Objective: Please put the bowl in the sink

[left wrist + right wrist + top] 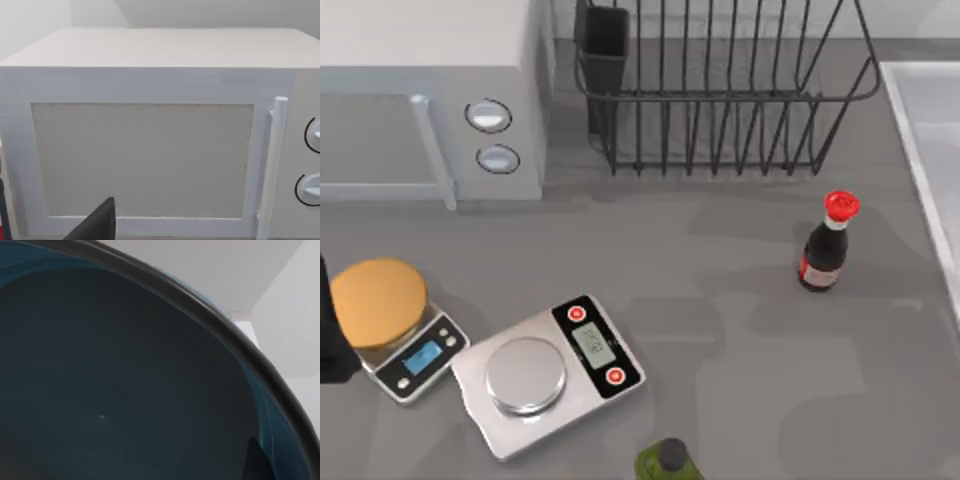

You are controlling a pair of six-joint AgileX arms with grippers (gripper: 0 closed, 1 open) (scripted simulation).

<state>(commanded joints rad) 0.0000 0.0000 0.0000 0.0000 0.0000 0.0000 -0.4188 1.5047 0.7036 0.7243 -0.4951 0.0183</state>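
Right wrist view: the bowl (pixel 115 385) sits right up against our right arm's camera, its glossy blue inside taking most of the frame, with a dark rim arcing across it and pale wall behind. A small dark wedge at the frame's lower corner may be one of our right gripper's fingers (pixel 256 462), touching or just inside the bowl's rim; we cannot tell whether that gripper is clamped on the bowl or standing apart. From the top view, the sink (pixel 927 130) lies along the table's right edge, pale with a raised light rim, partly cut off. The left arm (pixel 332 335) is a dark shape at the table's far left edge, just beside the small scale carrying the orange disc (pixel 377 302). Its wrist camera faces the white microwave (pixel 150 145) close ahead, door handle upright, and a dark finger tip (pixel 97 225) juts into the frame; we cannot tell how those jaws stand. Beyond the left arm: the steel scale (pixel 548 372), a red-capped bottle (pixel 825 250), the black dish rack (pixel 720 90).
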